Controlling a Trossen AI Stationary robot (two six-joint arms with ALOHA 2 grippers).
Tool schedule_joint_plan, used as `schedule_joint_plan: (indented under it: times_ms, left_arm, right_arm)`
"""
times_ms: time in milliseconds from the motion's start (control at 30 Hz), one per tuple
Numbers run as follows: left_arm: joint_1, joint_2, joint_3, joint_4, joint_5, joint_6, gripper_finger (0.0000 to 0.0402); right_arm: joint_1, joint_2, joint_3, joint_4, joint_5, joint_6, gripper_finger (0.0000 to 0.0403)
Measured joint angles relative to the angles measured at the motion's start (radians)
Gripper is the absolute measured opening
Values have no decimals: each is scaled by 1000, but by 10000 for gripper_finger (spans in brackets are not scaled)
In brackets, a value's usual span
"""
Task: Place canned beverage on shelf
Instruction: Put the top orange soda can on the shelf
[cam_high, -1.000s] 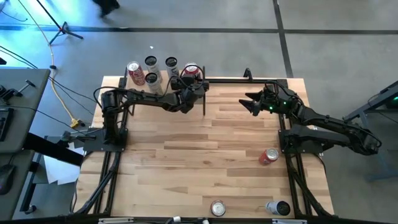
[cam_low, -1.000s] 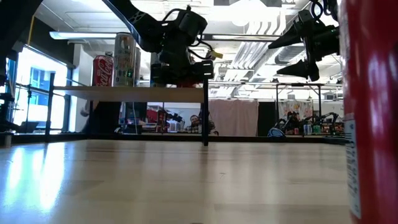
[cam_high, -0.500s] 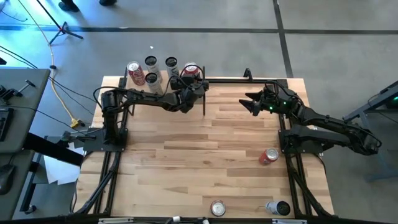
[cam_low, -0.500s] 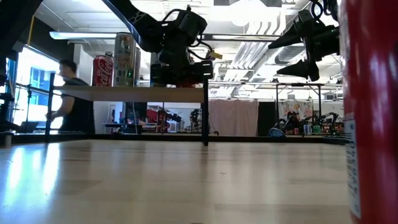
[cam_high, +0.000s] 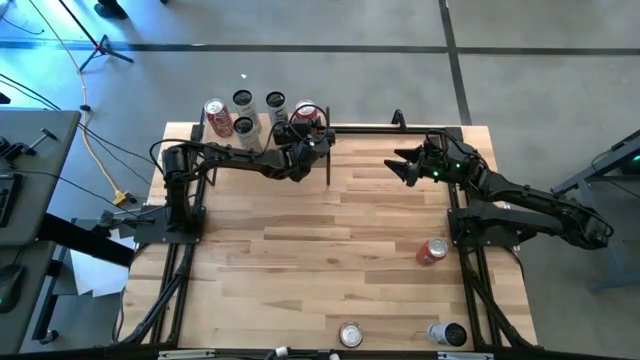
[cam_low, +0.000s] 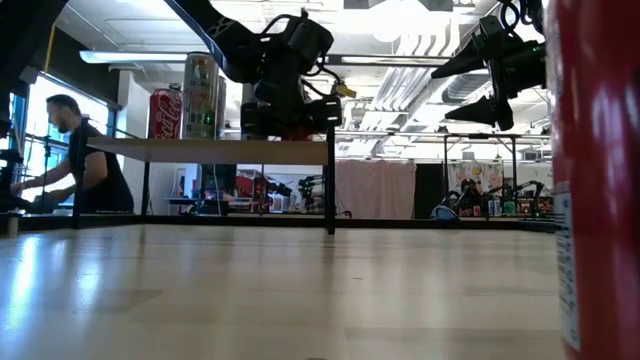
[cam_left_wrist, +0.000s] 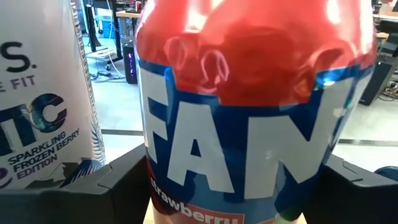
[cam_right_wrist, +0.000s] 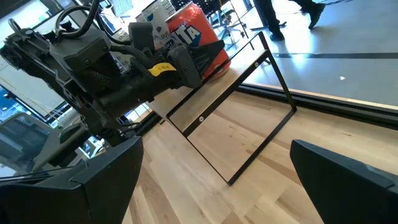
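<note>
The left jaws (cam_high: 303, 128) have just eased apart around the red Fanta can (cam_left_wrist: 249, 112) between them – it now stands on the shelf (cam_low: 215, 150); delivered, I'd say. Right jaws (cam_high: 403, 165) hang wide open, well apart.

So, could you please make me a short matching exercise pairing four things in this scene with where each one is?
Things:
1. Fanta can
2. left gripper
3. right gripper
4. red can

Places:
A. standing upright on the tabletop near the right arm's base
B. on the shelf, at its right end
C. in the air over the tabletop, right of the shelf
D. at the shelf, around the Fanta can

Pairs: 1-B, 2-D, 3-C, 4-A
</note>
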Motion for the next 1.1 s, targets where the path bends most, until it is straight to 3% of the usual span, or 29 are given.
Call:
schedule_joint_plan:
  times_ms: [233,967,1100]
  left_arm:
    - [-2,-1,0,-8,2,-30,317]
    - [-24,0,0,-9,6,-16,321]
    - [-24,0,0,-8,-7,-16,341]
  right_arm:
    - [0,0,0,0,0,0,393]
    - [0,0,0,0,0,0,393]
    - [0,0,0,0,0,0,393]
